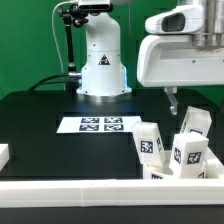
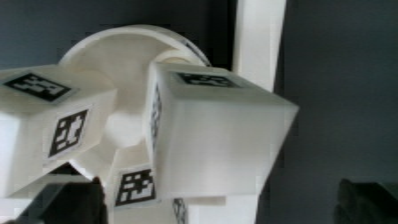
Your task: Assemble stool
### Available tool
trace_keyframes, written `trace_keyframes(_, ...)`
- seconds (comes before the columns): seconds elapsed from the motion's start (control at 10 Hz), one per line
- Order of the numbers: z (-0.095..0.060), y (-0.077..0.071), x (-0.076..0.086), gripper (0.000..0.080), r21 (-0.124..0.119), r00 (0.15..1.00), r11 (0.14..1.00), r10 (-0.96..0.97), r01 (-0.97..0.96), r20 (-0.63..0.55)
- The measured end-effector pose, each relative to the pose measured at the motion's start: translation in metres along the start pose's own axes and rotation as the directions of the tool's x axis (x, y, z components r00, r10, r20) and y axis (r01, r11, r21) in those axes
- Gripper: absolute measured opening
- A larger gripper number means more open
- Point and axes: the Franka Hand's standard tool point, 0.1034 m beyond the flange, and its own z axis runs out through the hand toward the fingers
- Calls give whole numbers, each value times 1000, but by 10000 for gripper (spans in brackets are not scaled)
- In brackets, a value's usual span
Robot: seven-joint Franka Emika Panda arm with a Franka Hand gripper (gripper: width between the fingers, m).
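- Pincer (image 1: 176,103) first: my fingers stand wide apart and hold nothing, hanging just above the cluster of stool parts.
- The stool has its three legs already standing in the round seat, on the black table (image 1: 40,115) at the exterior view's right, close against the long white rail (image 1: 100,190) along the near edge.
- From outside I see upright tagged legs: one leg (image 1: 150,143) toward the middle, another leg (image 1: 189,152) beside it, a third behind.
- At my wrist, the round seat (image 2: 134,60) lies flat beneath the blocky legs (image 2: 222,135) — they appear to touch, though I cannot be sure.
- The marker board (image 1: 98,124) lies flat, well apart from the parts.
- Step in hand, as I judge it: reaching for a leg already set in the seat, to tighten it.
- Next I must descend squarely over one piece — likely the leg beneath me — without knocking its neighbours.
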Motion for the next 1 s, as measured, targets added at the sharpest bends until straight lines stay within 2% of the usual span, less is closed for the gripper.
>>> trace_keyframes(0.3,10,6,-1,649,-7,1000,1000,4,-4,-13)
trace_keyframes(0.6,13,8,-1,649,-10,1000,1000,7,-7,-12)
trace_keyframes(0.8,14,9,-1,380,-10,1000,1000,8,-8,-11)
trace_keyframes(0.9,14,10,-1,380,-11,1000,1000,8,-8,-13)
trace_keyframes(1.0,14,12,0,339,-11,1000,1000,9,-10,-18)
